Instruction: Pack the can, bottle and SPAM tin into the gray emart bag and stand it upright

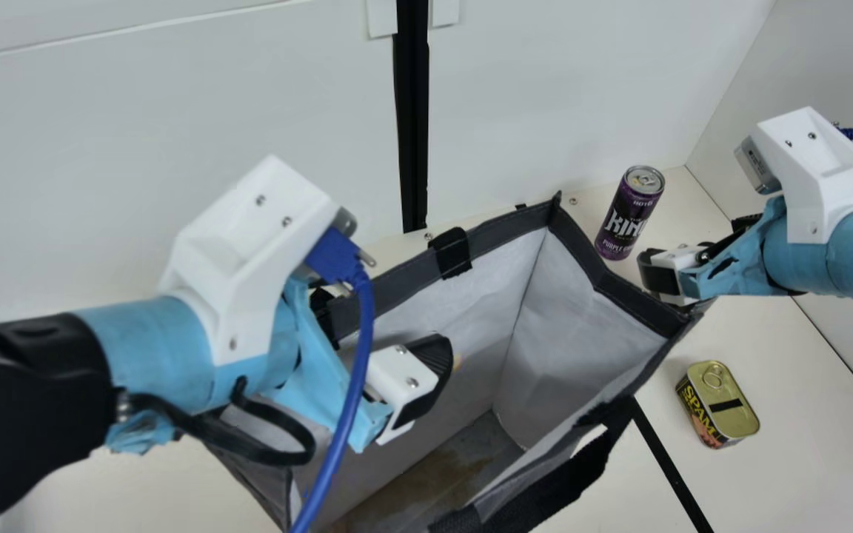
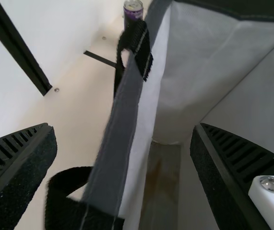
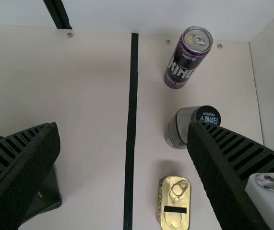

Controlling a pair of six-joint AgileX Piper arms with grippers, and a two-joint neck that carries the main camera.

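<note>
The left gripper [image 1: 389, 324] is set wide, straddling the bag's [image 1: 626, 300] rim. Right gripper [image 1: 688, 240]: wide. Can [image 1: 630, 211], bottle [image 3: 177, 129] and tin [image 1: 719, 403] rest on the desk [image 1: 789, 355].

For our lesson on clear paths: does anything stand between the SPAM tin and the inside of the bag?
Yes: the gray bag's wall facing the SPAM tin, with its black handle. The tin would probably need lifting over that wall.

The left arm [image 1: 146, 348] lies across the main view's left side, the left claw [image 1: 386, 333] spread wide; at right, the right arm [image 1: 834, 255] holds the right claw [image 1: 697, 248] wide open too
</note>
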